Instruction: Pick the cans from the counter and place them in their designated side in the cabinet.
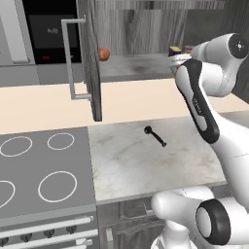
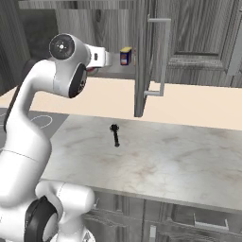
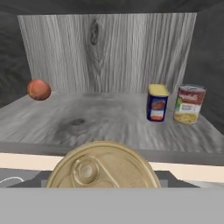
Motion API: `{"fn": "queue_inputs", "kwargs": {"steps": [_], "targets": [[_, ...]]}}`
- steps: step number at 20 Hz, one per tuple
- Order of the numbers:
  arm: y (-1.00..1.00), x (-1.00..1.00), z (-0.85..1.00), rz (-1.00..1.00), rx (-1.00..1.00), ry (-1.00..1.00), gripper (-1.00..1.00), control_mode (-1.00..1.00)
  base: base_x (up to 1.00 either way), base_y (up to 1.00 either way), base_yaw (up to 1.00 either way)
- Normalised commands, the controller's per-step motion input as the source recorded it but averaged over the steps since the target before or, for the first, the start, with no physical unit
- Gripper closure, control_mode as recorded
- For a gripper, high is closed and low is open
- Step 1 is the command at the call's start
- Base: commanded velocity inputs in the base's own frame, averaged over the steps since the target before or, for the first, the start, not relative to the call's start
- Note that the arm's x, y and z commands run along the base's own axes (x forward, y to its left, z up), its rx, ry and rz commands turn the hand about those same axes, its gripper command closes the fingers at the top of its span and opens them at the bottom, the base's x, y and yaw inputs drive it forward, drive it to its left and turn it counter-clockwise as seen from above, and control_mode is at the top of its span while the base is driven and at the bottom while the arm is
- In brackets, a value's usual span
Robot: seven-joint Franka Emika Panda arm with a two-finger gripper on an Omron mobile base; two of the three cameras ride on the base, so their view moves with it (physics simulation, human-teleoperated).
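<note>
A can with a gold lid (image 3: 103, 166) sits right under the hand camera, and my gripper (image 2: 94, 69) is shut on it; its red side peeks out below the hand. The fingers show on both sides of the can in the hand view. It hangs just in front of the open cabinet's grey shelf (image 3: 87, 124). Upright on the right half of that shelf stands the dark blue can (image 3: 157, 103) with its yellow top, which the base cameras also catch (image 2: 125, 56) (image 1: 175, 50). The pale marbled counter (image 1: 146, 165) lies below.
Another can (image 3: 189, 104) with a red and yellow label stands right of the blue one. An orange ball (image 3: 39, 89) rests at the shelf's left. The cabinet door (image 1: 90, 58) stands open. A black utensil (image 1: 155, 136) lies on the counter, beside the stovetop (image 1: 39, 170).
</note>
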Motion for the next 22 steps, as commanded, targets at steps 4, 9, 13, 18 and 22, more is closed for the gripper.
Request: {"fn": "queue_inputs", "kwargs": {"steps": [4, 9, 13, 18, 22], "targets": [[0.00, 0.22, 0.01, 0.00, 0.00, 0.02, 1.00, -1.00, 0.00, 0.00, 0.00], [0.00, 0.22, 0.01, 0.00, 0.00, 0.02, 1.00, -1.00, 0.00, 0.00, 0.00], [0.00, 0.21, 0.00, 0.00, 0.00, 0.01, 1.00, -1.00, 0.00, 0.00, 0.00], [0.00, 0.21, 0.00, 0.00, 0.00, 0.01, 1.00, -1.00, 0.00, 0.00, 0.00], [-0.04, 0.18, 0.00, 0.00, 0.00, 0.00, 1.00, -1.00, 0.00, 0.00, 0.00]]}}
